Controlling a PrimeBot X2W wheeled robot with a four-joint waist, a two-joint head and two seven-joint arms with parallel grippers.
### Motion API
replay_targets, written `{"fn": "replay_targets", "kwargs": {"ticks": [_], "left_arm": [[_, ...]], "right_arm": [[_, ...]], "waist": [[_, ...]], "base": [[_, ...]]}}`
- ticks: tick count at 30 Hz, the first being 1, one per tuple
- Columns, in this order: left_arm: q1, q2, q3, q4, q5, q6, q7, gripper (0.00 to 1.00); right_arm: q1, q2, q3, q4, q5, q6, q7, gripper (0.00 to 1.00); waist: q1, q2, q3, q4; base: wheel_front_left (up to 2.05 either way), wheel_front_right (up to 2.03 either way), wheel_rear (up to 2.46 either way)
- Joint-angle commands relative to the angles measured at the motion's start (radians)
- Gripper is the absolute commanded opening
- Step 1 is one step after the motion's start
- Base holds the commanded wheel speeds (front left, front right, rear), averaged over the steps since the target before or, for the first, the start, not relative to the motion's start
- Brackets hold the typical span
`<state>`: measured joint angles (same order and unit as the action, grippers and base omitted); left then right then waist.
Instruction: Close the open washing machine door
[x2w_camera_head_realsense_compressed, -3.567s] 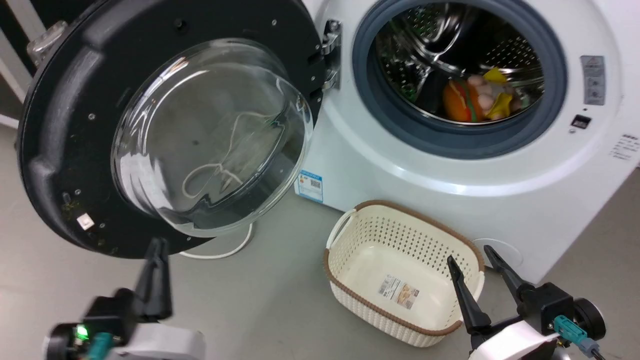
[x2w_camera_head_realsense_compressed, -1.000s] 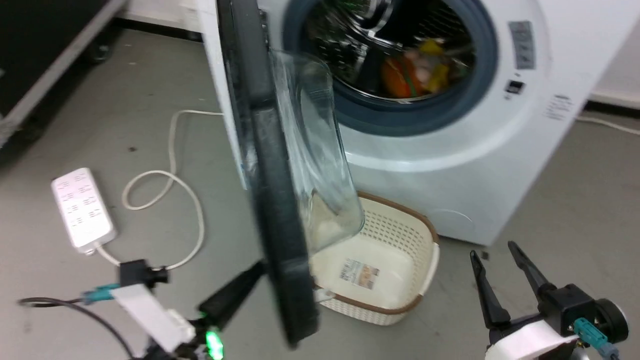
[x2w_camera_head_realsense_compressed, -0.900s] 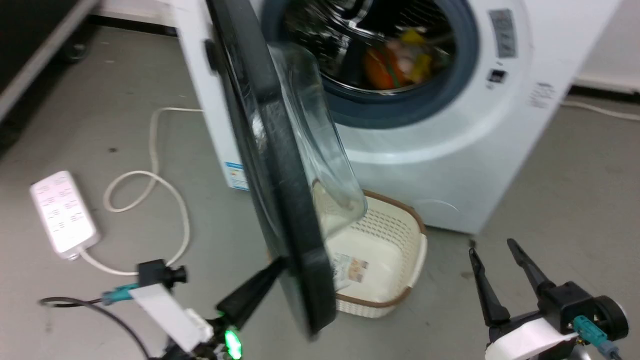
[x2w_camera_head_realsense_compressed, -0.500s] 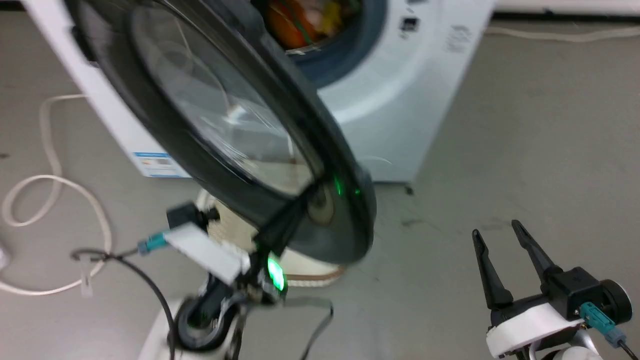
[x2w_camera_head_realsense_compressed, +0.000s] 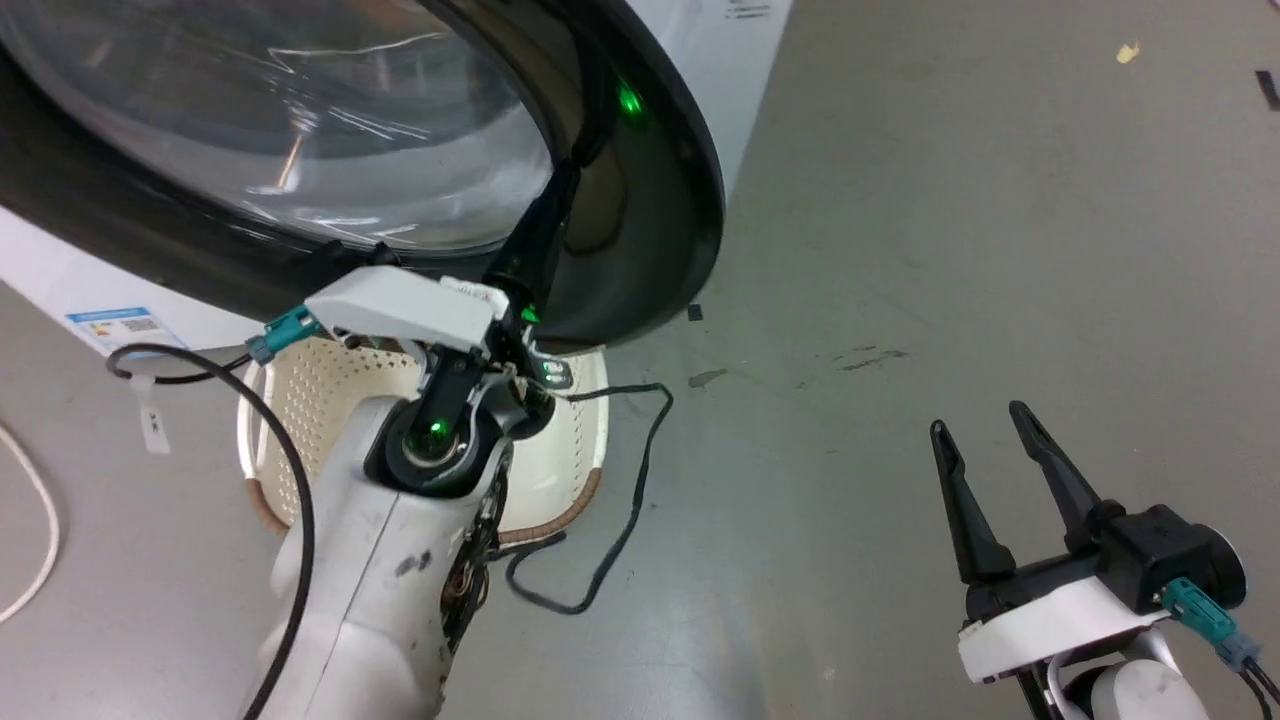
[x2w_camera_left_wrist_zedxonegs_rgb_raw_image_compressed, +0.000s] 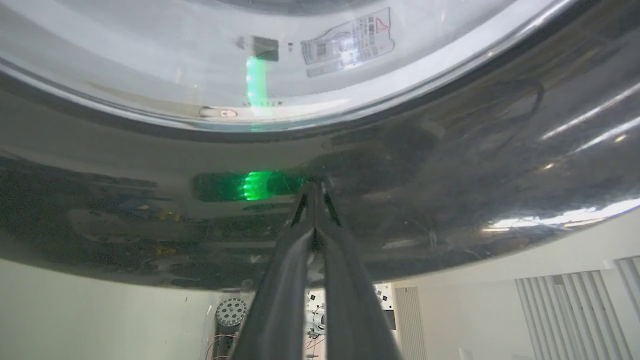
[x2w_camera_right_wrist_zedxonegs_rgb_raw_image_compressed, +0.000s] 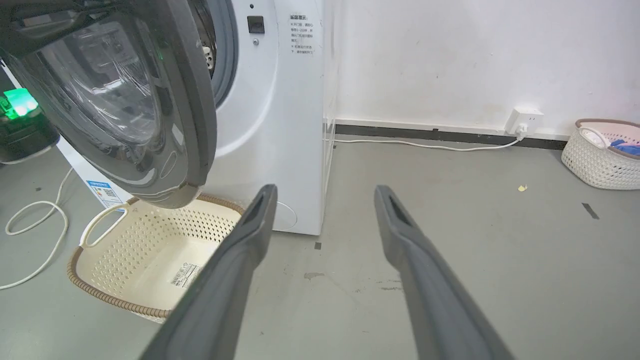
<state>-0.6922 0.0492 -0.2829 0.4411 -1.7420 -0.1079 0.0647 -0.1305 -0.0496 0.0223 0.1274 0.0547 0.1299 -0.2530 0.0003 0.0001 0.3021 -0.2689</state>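
My left hand (x2w_camera_left_wrist_zedxonegs_rgb_raw_image_compressed: 314, 187) has its two long dark fingers pressed together, holding nothing, with the tips set against the outer face of the large round glossy black-rimmed washing machine door (x2w_camera_head_realsense_compressed: 650, 200), just below its clear bulging glass window. From my right wrist view the door stands ajar, its free edge off the white enamelled washing machine front (x2w_camera_right_wrist_zedxonegs_rgb_raw_image_compressed: 280, 125) and hanging above the cream perforated plastic basket with a brown woven rim (x2w_camera_right_wrist_zedxonegs_rgb_raw_image_compressed: 150, 235). I judge the last part of the swing remains, so the job is a steady push. I should press square to the rim rather than along it, because that black plastic is slick and curved and narrow fingertips could skate off toward the glass or past the edge. I would follow the hinge's arc with my wrist and carry the pressure through until the latch side seats, since a soft push may leave it resting unlatched. The glass is smooth and domed, a poor place to push; the broad rim is stiffer and nearer the latch. The basket looks light and sits under the door's edge, though whether it would be brushed I cannot tell. My right hand (x2w_camera_head_realsense_compressed: 977, 418) hangs with its fingers apart, empty, over the matte grey floor (x2w_camera_head_realsense_compressed: 900, 250), well apart from the door.
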Motion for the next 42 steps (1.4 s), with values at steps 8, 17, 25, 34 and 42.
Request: {"fn": "replay_targets", "kwargs": {"ticks": [8, 17, 25, 34, 42], "left_arm": [[0.043, 0.003, -0.052, 0.028, 0.004, -0.022, -0.007, 0.0], [0.355, 0.16, -0.12, -0.263, 0.285, -0.023, -0.135, 1.0], [0.48, 0.313, -0.124, -0.282, 0.695, -0.003, -0.32, 1.0], [0.644, 0.295, 0.02, -0.408, 1.287, 0.149, -0.326, 1.0], [0.757, 0.257, 0.059, -0.458, 1.506, 0.193, -0.326, 1.0]], "right_arm": [[0.013, -0.001, -0.017, -0.001, -0.01, 0.001, -0.008, 1.0], [0.091, -0.001, -0.016, -0.058, 0.034, 0.001, -0.009, 1.0], [0.161, -0.001, -0.029, -0.067, 0.002, 0.001, -0.008, 1.0], [0.196, -0.001, -0.027, -0.059, 0.011, 0.001, -0.004, 1.0], [0.228, -0.001, -0.022, -0.043, 0.016, 0.001, -0.004, 1.0]], "waist": [[-0.0003, -0.0001, -0.082, 0.065], [-0.0003, -0.0001, -0.201, 0.191], [-0.0003, -0.0001, -0.278, 0.312], [-0.0003, -0.0001, -0.319, 0.348], [-0.0003, -0.0001, -0.327, 0.365]], "base": [[0.0, 0.0, 0.0], [0.0, 0.0, 0.0], [0.0, 0.0, 0.0], [0.0, 0.0, 0.0], [0.0, 0.0, 0.0]]}}
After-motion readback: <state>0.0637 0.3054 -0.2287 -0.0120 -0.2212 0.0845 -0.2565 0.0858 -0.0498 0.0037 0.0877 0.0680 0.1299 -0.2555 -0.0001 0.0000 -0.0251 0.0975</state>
